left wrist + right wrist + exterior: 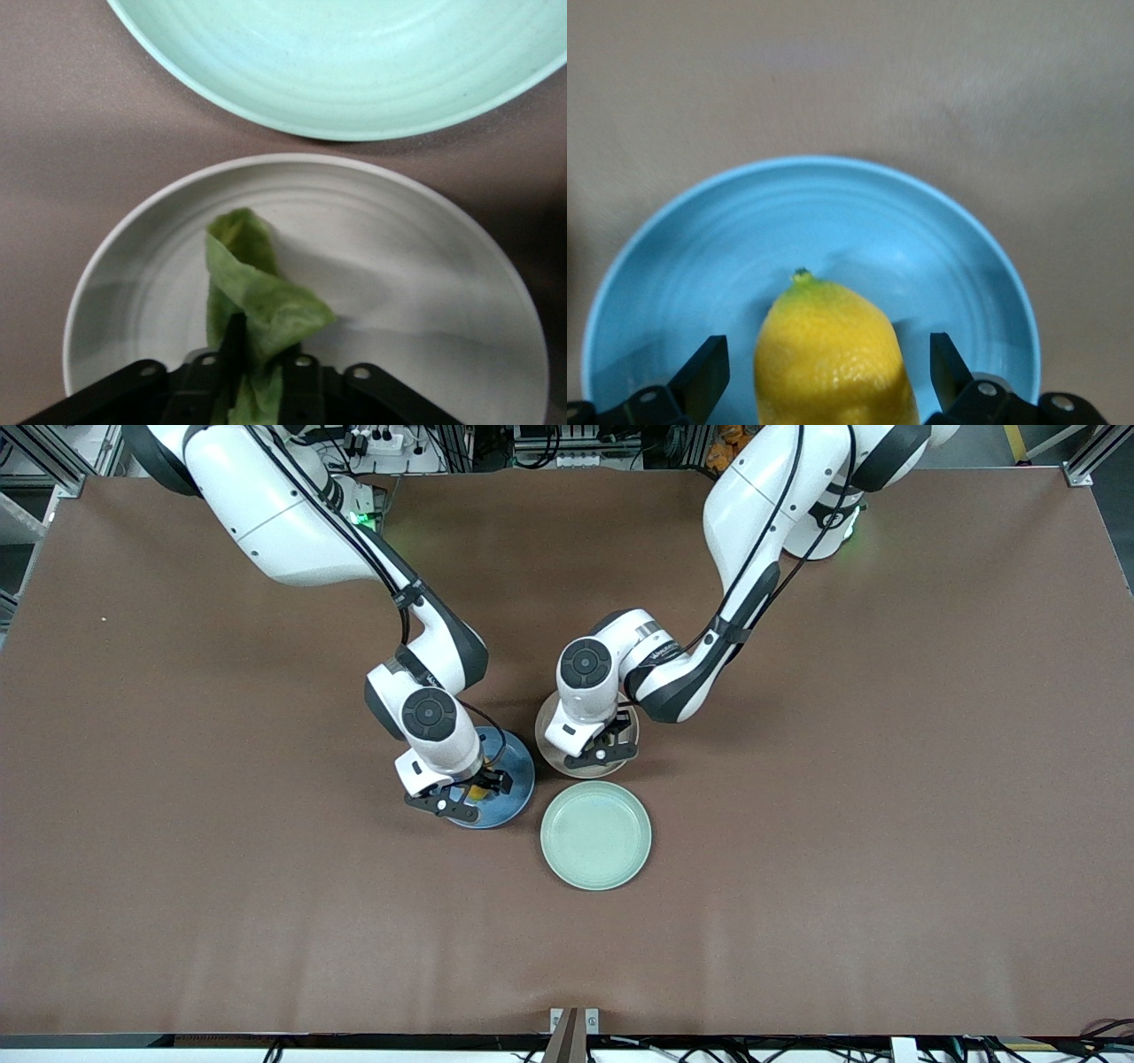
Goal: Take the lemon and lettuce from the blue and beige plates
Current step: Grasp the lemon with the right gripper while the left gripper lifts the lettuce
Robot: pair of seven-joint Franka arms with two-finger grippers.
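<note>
The lemon (833,363) lies on the blue plate (833,212); in the front view only a bit of its yellow skin (479,792) shows under the hand. My right gripper (824,363) is open, low over the blue plate (518,779), with one finger on each side of the lemon and a gap on both sides. The lettuce (266,301) is on the beige plate (425,292). My left gripper (266,354) is shut on the leaf's near end. In the front view the left gripper (607,746) covers the lettuce over the beige plate (549,731).
A pale mint-green plate (595,834), with nothing on it, lies nearer to the front camera, close to both other plates; it also shows in the left wrist view (354,53). The brown table (842,824) is bare around the plates.
</note>
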